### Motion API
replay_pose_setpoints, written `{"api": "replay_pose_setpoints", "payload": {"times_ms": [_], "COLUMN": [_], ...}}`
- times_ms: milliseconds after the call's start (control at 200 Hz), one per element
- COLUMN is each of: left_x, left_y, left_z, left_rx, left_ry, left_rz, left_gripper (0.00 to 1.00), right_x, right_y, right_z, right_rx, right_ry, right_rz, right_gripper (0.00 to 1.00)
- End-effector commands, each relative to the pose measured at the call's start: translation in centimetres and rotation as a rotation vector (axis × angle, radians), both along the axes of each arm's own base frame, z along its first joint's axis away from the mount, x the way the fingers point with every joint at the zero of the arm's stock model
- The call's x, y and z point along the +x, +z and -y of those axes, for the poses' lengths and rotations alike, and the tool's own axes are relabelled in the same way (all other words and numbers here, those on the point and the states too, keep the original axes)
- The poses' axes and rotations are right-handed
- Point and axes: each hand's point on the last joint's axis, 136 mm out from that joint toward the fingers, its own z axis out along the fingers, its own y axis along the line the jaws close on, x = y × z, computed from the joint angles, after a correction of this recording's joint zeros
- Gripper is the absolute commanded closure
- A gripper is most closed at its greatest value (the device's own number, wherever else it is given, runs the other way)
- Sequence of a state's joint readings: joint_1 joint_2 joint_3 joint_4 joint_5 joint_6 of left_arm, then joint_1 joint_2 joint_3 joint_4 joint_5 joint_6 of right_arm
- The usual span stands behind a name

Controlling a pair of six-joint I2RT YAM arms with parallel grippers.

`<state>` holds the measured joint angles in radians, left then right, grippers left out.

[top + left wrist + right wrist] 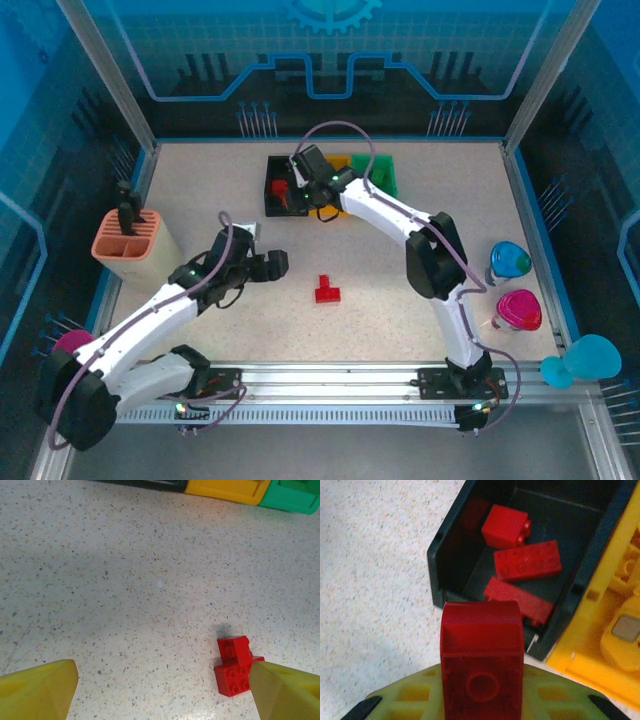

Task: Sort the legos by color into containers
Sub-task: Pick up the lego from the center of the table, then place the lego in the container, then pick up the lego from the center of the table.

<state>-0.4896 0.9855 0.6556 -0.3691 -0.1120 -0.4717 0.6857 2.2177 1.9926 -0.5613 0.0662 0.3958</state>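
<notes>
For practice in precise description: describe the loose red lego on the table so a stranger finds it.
On the speckled table, find the black bin at the far side, then come toward the middle. The loose red lego lies there. Unlike the red bricks inside the bin, it sits alone on bare tabletop.

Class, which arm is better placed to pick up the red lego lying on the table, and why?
Left. The left gripper, open, sits beside the red lego; the right gripper is shut on a red brick at the black bin.
</notes>
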Motion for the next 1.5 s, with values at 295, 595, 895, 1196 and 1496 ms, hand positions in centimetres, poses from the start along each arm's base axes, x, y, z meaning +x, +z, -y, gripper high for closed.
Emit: {"api": "replay_pose_setpoints", "payload": {"times_ms": [295, 595, 895, 1196, 1496], "left_x": [-1.4, -1.7, -1.3, -0.7, -0.9], "left_y": [4.0, 5.1, 5.4, 3.1, -0.1], "left_z": [-1.4, -1.5, -0.4, 3.4, 9.2], "left_rx": [-0.013, -0.021, -0.051, 0.01, 0.106], "left_ry": [0.02, 0.019, -0.012, -0.135, -0.291], "left_rz": [0.104, 0.107, 0.103, -0.014, -0.145], "left_gripper": [0.11, 0.12, 0.13, 0.12, 0.18], "right_x": [6.8, 9.3, 5.9, 1.4, -2.5], "right_y": [0.1, 1.2, 6.7, 9.1, 8.1], "right_z": [-1.7, -0.8, -0.5, 3.7, 9.6], "right_rx": [0.074, 0.153, 0.171, 0.185, 0.174], "right_ry": [-0.063, -0.103, -0.05, -0.075, -0.163], "right_rz": [0.065, 0.064, 0.143, 0.191, 0.189], "right_gripper": [0.67, 0.42, 0.29, 0.3, 0.31]}}
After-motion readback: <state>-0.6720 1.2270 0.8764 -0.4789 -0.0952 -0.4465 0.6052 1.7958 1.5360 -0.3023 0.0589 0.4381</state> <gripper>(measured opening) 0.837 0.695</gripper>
